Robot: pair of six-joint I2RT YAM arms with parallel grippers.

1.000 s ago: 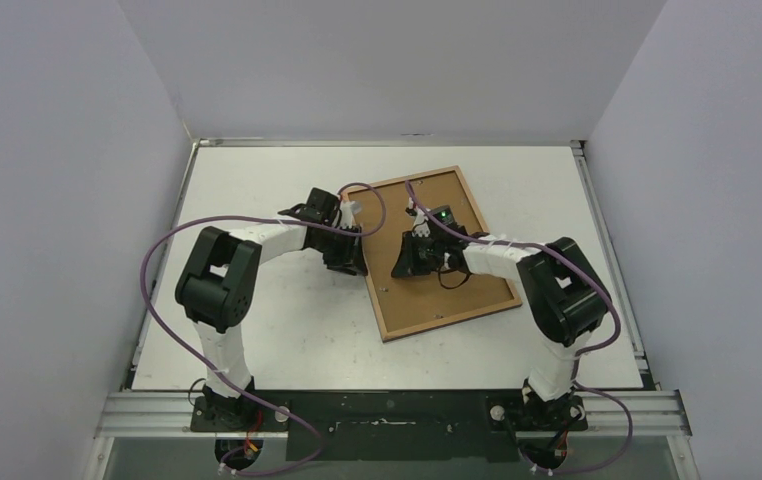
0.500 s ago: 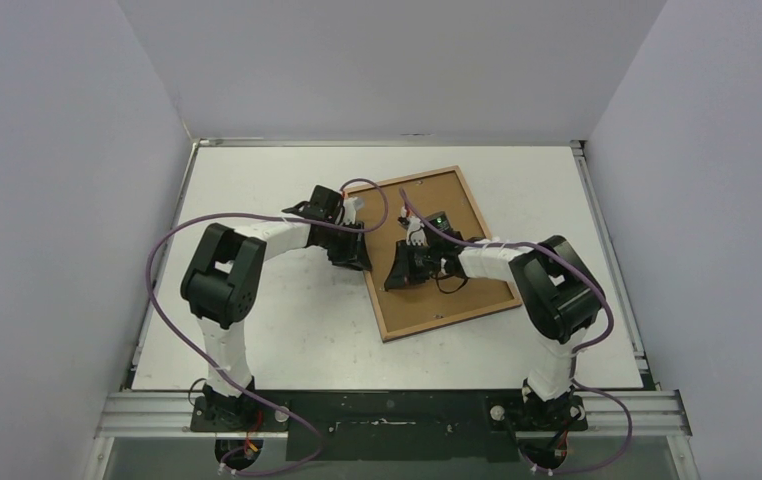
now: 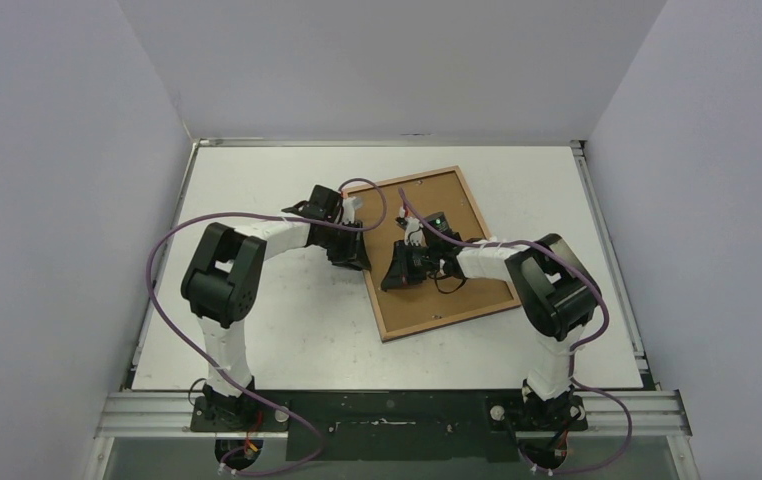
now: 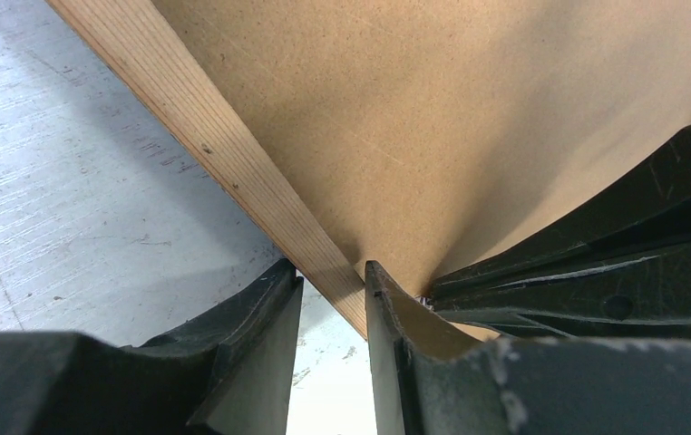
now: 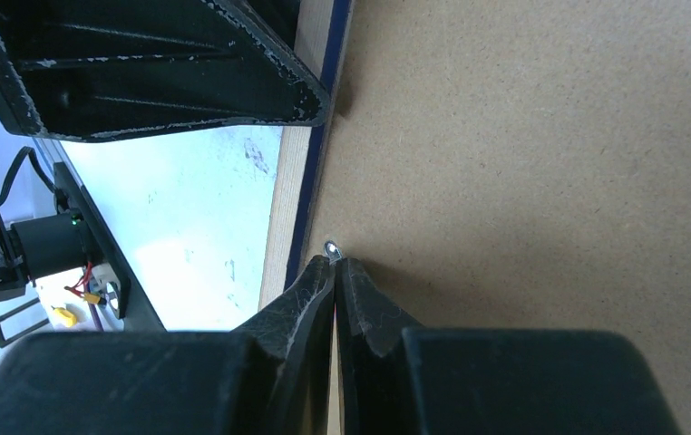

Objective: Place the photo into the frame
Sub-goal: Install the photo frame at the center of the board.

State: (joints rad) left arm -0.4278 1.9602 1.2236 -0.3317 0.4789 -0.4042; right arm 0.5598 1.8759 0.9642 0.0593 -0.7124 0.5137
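Seeing the frame [image 3: 452, 317] lying back-side up, skewed, on the table [image 3: 277, 320], w/ brown backing board [image 3: 452, 205] set inside it. Finding the left gripper [image 4: 331, 299] at the frame's left rail, fingers straddling the wood strip; clamping or just bracketing, not managing to tell. Spotting the right gripper [image 5: 335, 267] over the backing, just inside that same rail, fingers clenching tight together, tips touching a small metal tab [image 5: 331, 246].

Left gripper [image 4: 333, 283] straddles frame [image 3: 437, 322] edge; table [image 3: 257, 190] beyond open
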